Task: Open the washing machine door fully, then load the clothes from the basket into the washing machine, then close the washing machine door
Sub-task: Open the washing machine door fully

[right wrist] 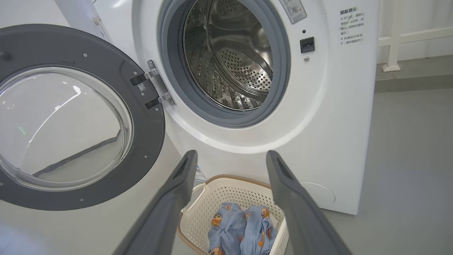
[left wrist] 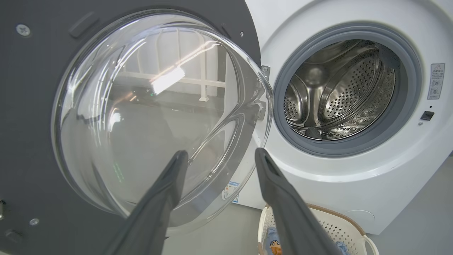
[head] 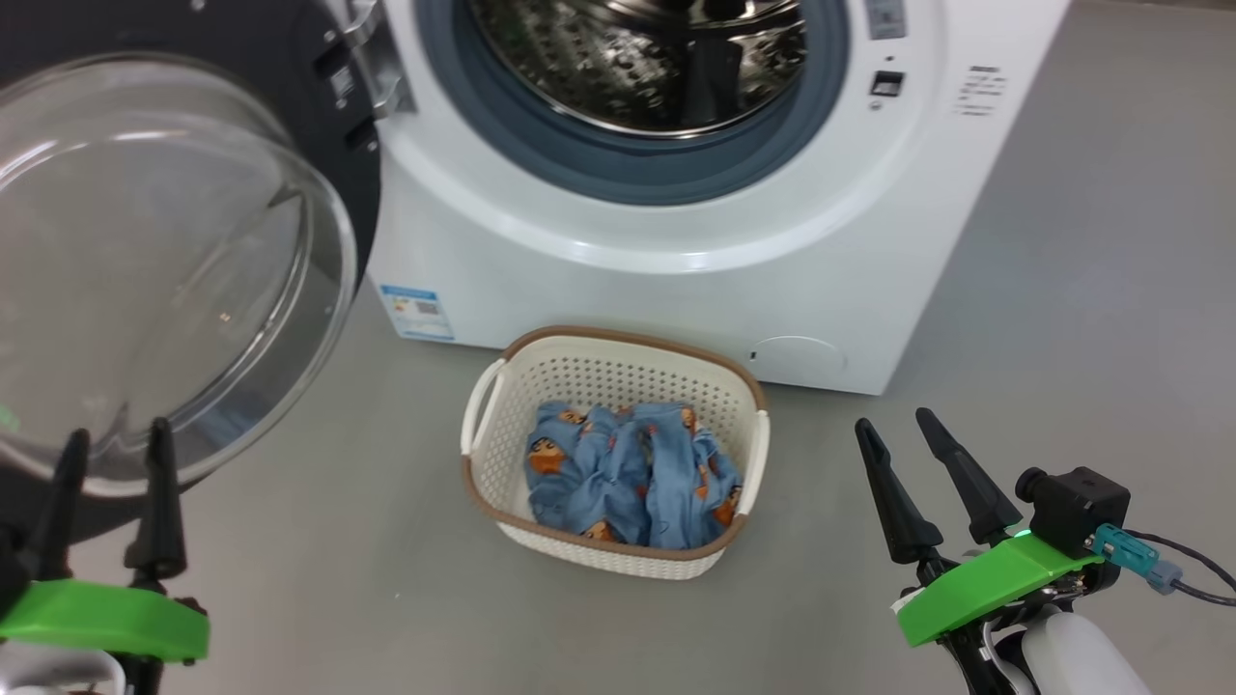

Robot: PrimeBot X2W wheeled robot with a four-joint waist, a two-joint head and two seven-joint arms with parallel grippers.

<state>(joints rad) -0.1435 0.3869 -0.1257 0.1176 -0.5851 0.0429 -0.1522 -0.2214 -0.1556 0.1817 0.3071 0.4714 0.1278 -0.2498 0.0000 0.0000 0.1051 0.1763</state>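
Observation:
The washing machine (head: 676, 280) stands at the top, its steel drum (head: 657, 58) exposed. The washing machine door (head: 164, 270) is swung wide open to the left, its glass bowl bulging towards me. On the floor in front sits the cream basket (head: 599, 381) holding the light blue clothes (head: 628, 473). My left gripper (head: 116, 439) is open at the lower left, just in front of the door's glass (left wrist: 141, 106), with nothing between its fingers. At the lower right, my right gripper (head: 895, 422) is open and empty; it points forward toward the machine.
Grey floor surrounds the basket on all sides but the back, where the machine stands. A blue label sticker (head: 417, 311) and a round filter cap (head: 797, 355) sit low on the machine's front. A white railing post (right wrist: 393, 42) stands behind the machine on the right.

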